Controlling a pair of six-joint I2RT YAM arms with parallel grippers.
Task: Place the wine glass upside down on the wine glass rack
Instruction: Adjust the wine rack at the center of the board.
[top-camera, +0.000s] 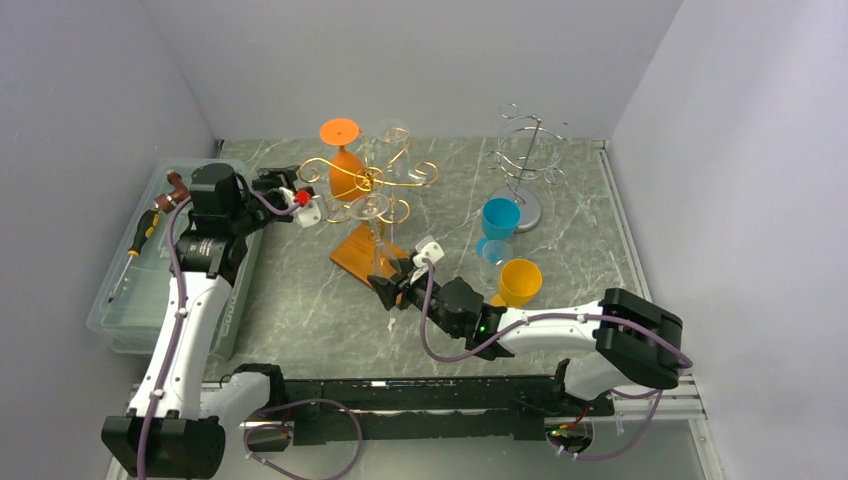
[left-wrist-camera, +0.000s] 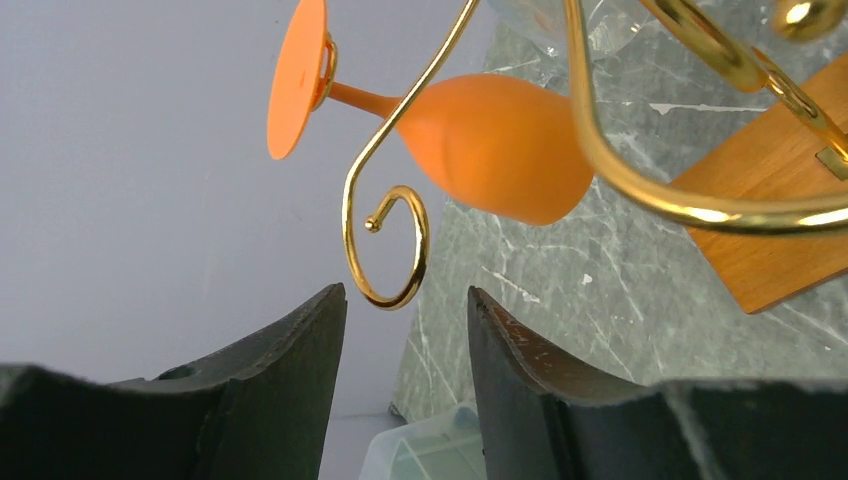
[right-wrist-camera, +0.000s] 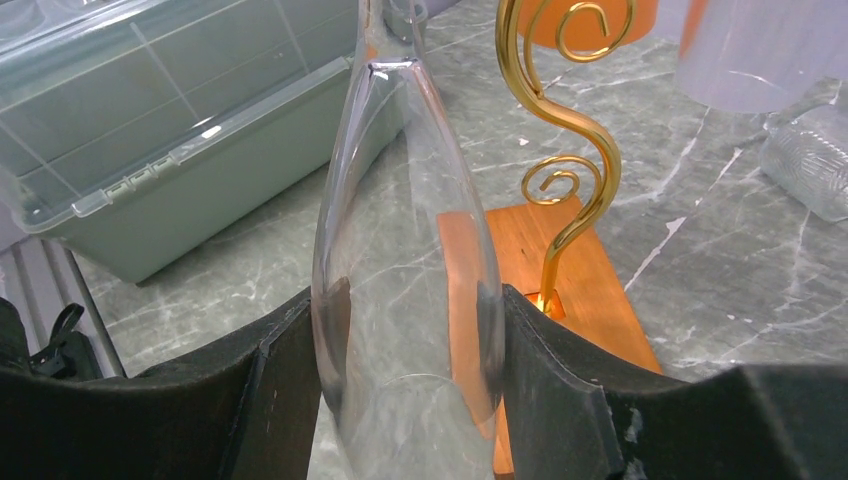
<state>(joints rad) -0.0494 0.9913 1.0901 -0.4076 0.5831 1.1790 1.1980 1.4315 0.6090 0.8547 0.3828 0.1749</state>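
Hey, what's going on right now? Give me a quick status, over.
Right gripper shut on clear wine glass, foot up. Left gripper open, empty, by gold rack curl. Orange glass already hanging on rack close by.

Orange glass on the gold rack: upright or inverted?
Inverted. In the top view the orange glass hangs in the gold rack, with its flat foot on top and its bowl below.

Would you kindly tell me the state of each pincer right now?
Left pincer: open, holding nothing.
Right pincer: closed on the clear wine glass.
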